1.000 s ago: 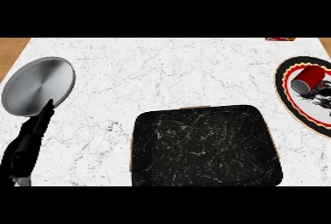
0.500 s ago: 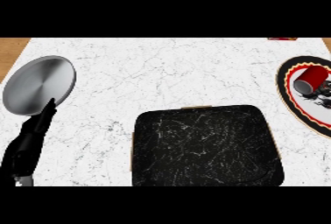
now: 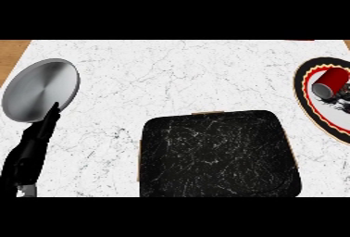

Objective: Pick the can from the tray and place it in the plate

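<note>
- The red can [image 3: 331, 82] lay on its side on the oval tray [image 3: 301, 92] at the desk's [image 3: 178, 69] far right. Its long axis slanted from lower left to upper right, grey end toward the middle.
- A dark shape touching its lower side looked like the right hand [image 3: 339, 98]. Whether it gripped anything, I couldn't tell.
- That hand was much the nearer. The left hand [image 3: 31, 148] rested far left, fingers [image 3: 48, 121] straight and holding nothing, beside the silver plate [image 3: 40, 89].
- A black square board [image 3: 219, 159] lay between tray and plate, so I reckoned the carry would run leftward.

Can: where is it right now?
Head view, far right: the can shows over the red-rimmed oval dish at the counter's right edge, up and right of the black square tray.
</note>
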